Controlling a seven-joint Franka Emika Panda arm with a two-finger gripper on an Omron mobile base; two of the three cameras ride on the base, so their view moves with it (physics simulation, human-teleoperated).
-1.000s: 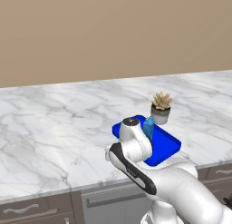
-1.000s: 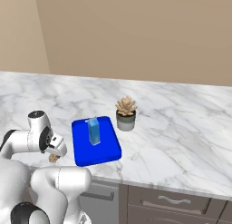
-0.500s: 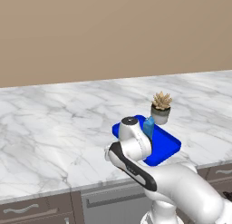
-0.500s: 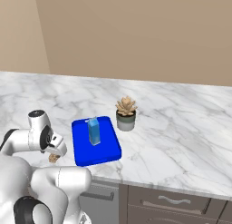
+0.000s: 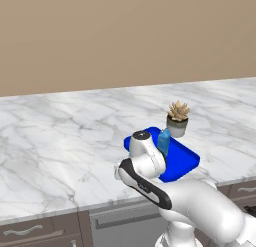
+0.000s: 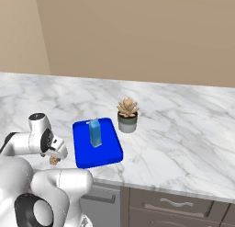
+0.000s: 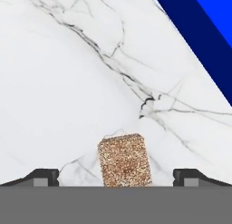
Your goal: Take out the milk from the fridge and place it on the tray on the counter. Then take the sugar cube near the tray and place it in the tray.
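Currently I see white marble worktop (image 6: 183, 129) under a tan wall (image 6: 137, 33). Hand (image 7: 116, 180) fingers wide apart, straddling sugar cube (image 7: 125, 160); tray (image 6: 87, 158) at 1 o'clock, holding milk (image 6: 95, 133).

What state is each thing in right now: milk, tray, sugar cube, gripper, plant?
milk: upright on the tray.
tray: flat on the counter, holding the milk, no cube in it.
sugar cube: on the counter beside the tray, between the open fingertips, not gripped.
gripper: open, low over the sugar cube.
potted plant: upright on the counter, beside the tray.
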